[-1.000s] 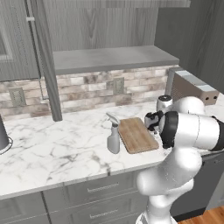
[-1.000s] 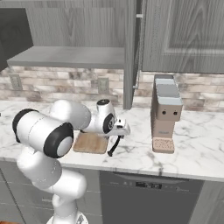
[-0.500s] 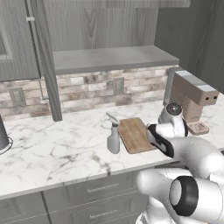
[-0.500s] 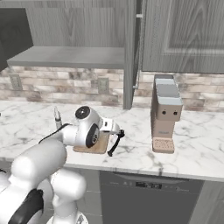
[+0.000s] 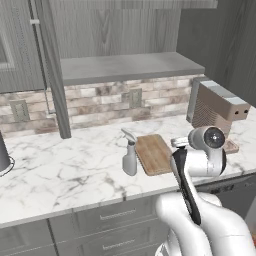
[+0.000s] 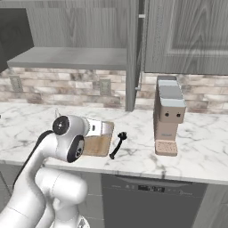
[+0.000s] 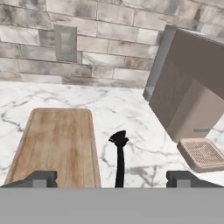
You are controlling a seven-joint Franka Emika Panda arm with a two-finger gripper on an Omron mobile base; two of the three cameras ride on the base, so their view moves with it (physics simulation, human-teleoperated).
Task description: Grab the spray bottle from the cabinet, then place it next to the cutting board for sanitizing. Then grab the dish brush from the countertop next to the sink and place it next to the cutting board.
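Our claw gapes wide, holding nothing; the dish brush right of the cutting board looks light and stiff, best gripped mid-handle.

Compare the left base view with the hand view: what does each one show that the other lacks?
Left base view alone: the spray bottle upright on the countertop, left of the cutting board, and the open cabinet.

Hand view alone: the dish brush lying right of the board, between the open gripper tips.

Both: board, countertop, brick backsplash, brown coffee machine.
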